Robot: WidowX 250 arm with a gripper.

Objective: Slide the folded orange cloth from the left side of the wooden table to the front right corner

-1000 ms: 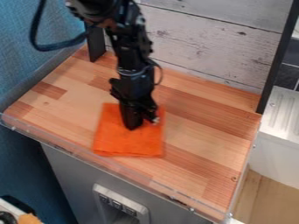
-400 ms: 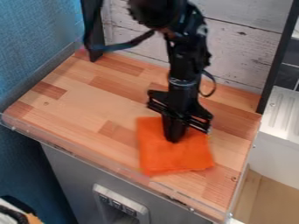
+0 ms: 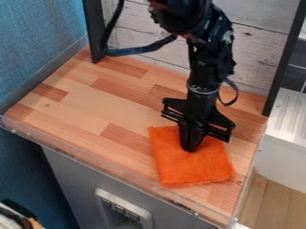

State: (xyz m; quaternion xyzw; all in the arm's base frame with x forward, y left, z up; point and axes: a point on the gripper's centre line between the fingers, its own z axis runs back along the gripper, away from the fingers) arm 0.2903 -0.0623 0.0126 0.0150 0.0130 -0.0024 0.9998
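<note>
Black two-finger gripper (image 3: 190, 149) shut, tips against square orange cloth (image 3: 194, 169) near wooden counter (image 3: 90, 105) right edge; pinch unclear; likely sliding step; next needs steady contact.

Wooden counter (image 3: 90, 107) of pale and reddish blocks, centre of frame. Orange cloth (image 3: 192, 166) lies on it, right of centre, creased near the gripper (image 3: 190, 148), whose tips press on the cloth's upper part. Black arm (image 3: 206, 67) enters at top edge, cable (image 3: 140, 50) looping to its left. Whitish plank wall (image 3: 263, 56) behind. Blue textured surface (image 3: 42, 40), upper left. White ridged surface (image 3: 291, 116) at right edge.
</note>
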